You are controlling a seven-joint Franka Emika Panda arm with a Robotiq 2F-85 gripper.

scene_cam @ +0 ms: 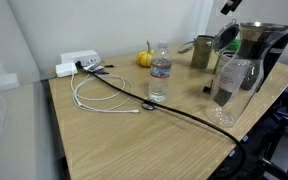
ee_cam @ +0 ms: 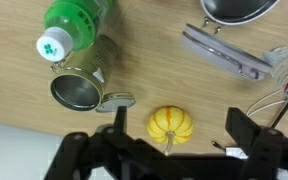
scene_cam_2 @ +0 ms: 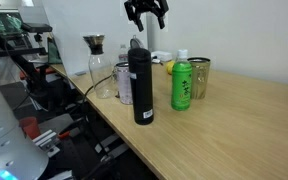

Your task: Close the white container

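- Gripper [ee_cam: 176, 116] – nearest the wrist camera, fingers spread wide with nothing between them. It hangs in the air above the table [scene_cam: 104, 135].
- Small yellow pumpkin [ee_cam: 171, 124] sits on the table right under the gap between the fingers.
- Metal tin [ee_cam: 76, 90] is a lidded container here and looks metallic rather than white. It stands upright just left of the pumpkin in the wrist view.
- Tin lid [ee_cam: 115, 100] is swung out to the side, so the mouth is uncovered.
- Green bottle [ee_cam: 79, 20] with a white cap stands just beside the tin – same pairing in an exterior view [scene_cam_2: 181, 82].
- Black bottle [scene_cam_2: 142, 85] stands nearer the table edge.
- Clear water bottle [scene_cam: 160, 75] stands mid-table, near a white cable [scene_cam: 94, 100].
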